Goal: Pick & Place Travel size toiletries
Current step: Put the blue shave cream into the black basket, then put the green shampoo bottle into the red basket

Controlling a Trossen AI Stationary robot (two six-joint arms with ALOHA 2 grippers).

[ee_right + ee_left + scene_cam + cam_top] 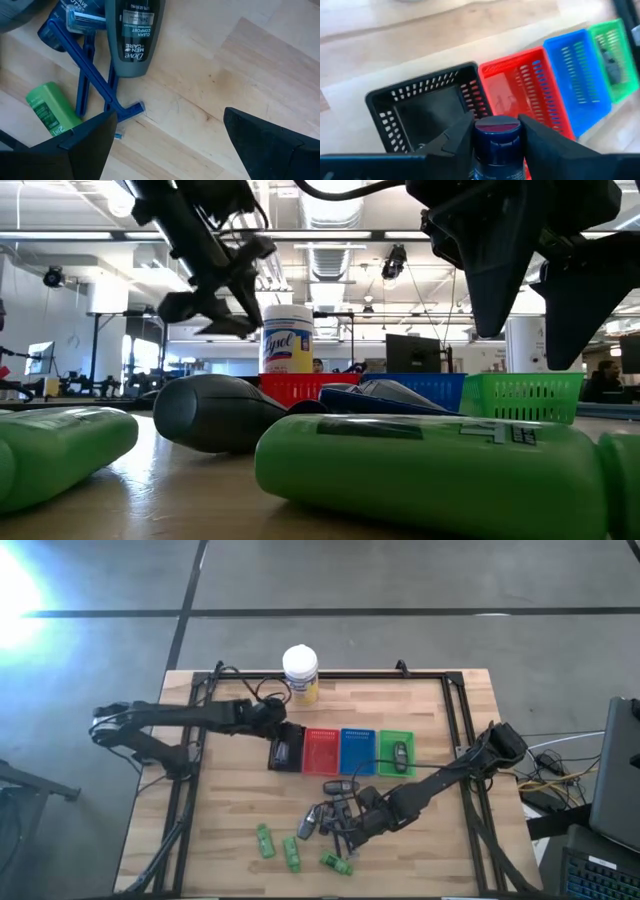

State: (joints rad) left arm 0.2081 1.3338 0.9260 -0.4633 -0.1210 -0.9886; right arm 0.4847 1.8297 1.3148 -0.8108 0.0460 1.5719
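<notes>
Toiletries are being sorted here, and most of them are still lying loose on the wooden table (pixel 230 860). Three green bottles (pixel 293 852) are sitting in a row at about 6 o'clock from the trays, near the front edge. Just above them a small pile is being crowded together: a dark grey Dove bottle (pixel 131 35), a couple of blue razors (pixel 95 80) and a few grey oval bits that can't be made out clearly.

A dark blue capped bottle (pixel 497 145) is being pinched between the fingers of the left gripper (pixel 496 137), right over the black tray (pixel 427 107), which is sitting at the 9 o'clock end of the tray row. Next along toward 3 o'clock, a red tray (pixel 320 750), a blue tray (pixel 357 750) and a green tray (pixel 396 752) are lined up touching each other. One dark item (pixel 400 753) is already lying in the green tray.

The right gripper (pixel 170 135) is being held with its fingers spread wide apart, nothing between them, hovering just over bare wood beside the razors and the Dove bottle.

A white-lidded Lysol jar (pixel 300 673) is standing at 12 o'clock from the trays, by the table's far edge.
</notes>
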